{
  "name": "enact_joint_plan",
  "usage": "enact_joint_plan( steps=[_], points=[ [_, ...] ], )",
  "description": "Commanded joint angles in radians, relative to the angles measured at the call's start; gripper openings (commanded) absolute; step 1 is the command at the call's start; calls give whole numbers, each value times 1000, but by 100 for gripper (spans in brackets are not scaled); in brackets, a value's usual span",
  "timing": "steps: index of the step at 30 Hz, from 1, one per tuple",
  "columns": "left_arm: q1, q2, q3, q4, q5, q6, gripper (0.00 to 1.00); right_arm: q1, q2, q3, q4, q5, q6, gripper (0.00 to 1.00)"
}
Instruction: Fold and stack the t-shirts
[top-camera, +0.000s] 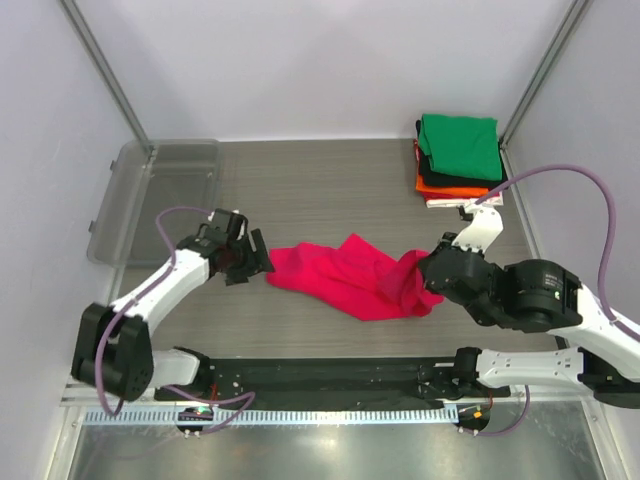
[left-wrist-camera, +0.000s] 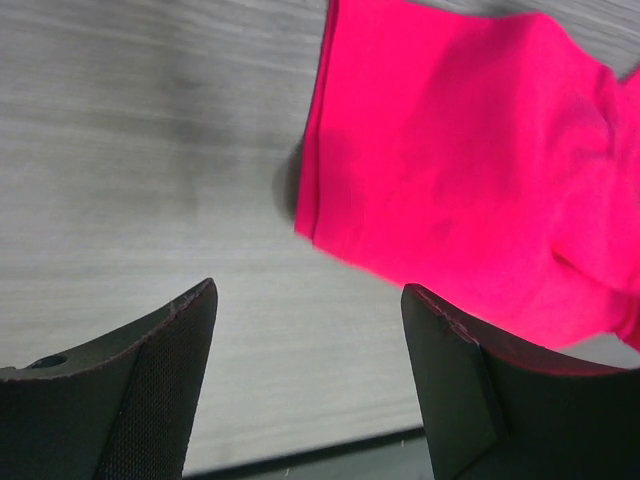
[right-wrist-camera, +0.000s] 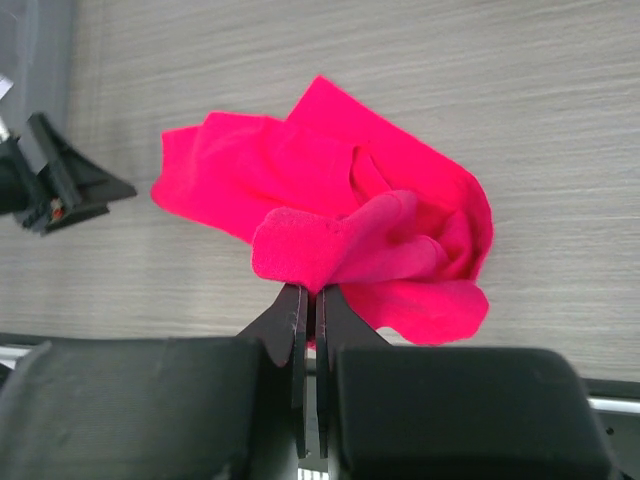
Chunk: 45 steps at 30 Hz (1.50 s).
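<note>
One crimson-pink t-shirt (top-camera: 345, 275) pinched in right jaws, left jaws spread beside it, clear tub (top-camera: 150, 200) apart

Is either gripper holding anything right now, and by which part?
The right gripper pinches a bunched fold of the pink t-shirt; the left gripper is open, holding nothing.

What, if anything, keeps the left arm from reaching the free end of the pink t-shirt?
Probably nothing, so yes. The left pincer is open just beside the free edge of the pink t-shirt, with only bare table between. The right pincer clamps the far end, out of the way.
</note>
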<state>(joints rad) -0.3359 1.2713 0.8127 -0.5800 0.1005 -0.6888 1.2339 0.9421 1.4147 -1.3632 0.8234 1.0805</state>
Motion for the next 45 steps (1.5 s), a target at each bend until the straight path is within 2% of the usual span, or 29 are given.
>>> enact_joint_plan(
  steps=[1,3,6,7,9,10,11,13,16,17,19,20,22,23,25,26,28,29,31,32,33,34,36,38,39,40,42,43,45],
  points=[
    [-29,114,8,169,-33,-64,75,1,3,-23,35,-21,21,1],
    [-52,178,22,209,-33,-83,74,1,6,-26,42,-26,15,1],
    [-80,298,54,275,-24,-106,65,2,14,-23,44,-24,4,1],
    [-87,350,65,281,-22,-110,51,1,15,-22,44,-24,2,1],
    [-103,382,95,284,-25,-121,32,1,14,-17,44,-23,-4,1],
    [-106,382,101,285,-27,-130,8,1,14,-16,44,-21,-2,1],
    [-106,364,111,282,-33,-133,0,2,14,-13,44,-23,-2,1],
    [-109,309,131,221,-96,-130,0,1,17,-7,46,-26,-4,1],
    [-106,169,273,41,-264,-86,0,1,38,29,76,-50,-49,1],
    [-107,125,386,-7,-297,-48,0,1,49,62,93,-59,-71,1],
    [-107,96,517,-118,-347,-8,0,1,86,107,145,-104,-140,1],
    [-106,94,663,-150,-387,29,0,1,102,165,159,-115,-158,1],
    [-104,123,817,-224,-409,63,0,1,153,283,176,-133,-201,1],
    [-103,149,979,-244,-409,90,0,1,170,326,174,-132,-209,1],
    [-103,259,1145,-282,-389,116,0,1,210,412,122,-78,-189,1],
    [-101,311,1324,-297,-368,127,0,1,221,490,90,-51,-129,1],
    [-103,511,1527,-369,-299,147,0,1,227,547,-28,32,-39,1],
    [-101,580,1735,-400,-270,147,0,1,218,561,-63,49,-1,1],
    [-101,762,1890,-446,-173,126,0,1,158,532,-140,94,119,1],
    [-103,796,1884,-422,-139,111,0,1,126,461,-146,97,145,1],
    [-103,813,1834,-321,-77,94,0,1,89,411,-146,98,229,1],
    [-103,839,1715,-261,33,50,0,1,45,312,-146,99,272,1],
    [-135,905,1688,-210,105,26,2,1,-51,230,-137,83,356,1],
    [-188,1061,1781,-259,209,40,25,1,-94,146,-103,45,352,1],
    [-205,1120,1830,-343,223,58,50,1,-95,129,-59,34,326,1],
    [-221,1155,1868,-387,176,77,58,1,-94,116,-45,23,316,1],
    [-249,1160,1848,-435,115,103,66,1,-60,128,-19,11,282,1],
    [-250,1133,1718,-411,110,101,67,1,-43,151,-11,10,244,1],
    [-249,998,1569,-298,82,112,71,1,-2,171,34,0,172,1]
  ],
)
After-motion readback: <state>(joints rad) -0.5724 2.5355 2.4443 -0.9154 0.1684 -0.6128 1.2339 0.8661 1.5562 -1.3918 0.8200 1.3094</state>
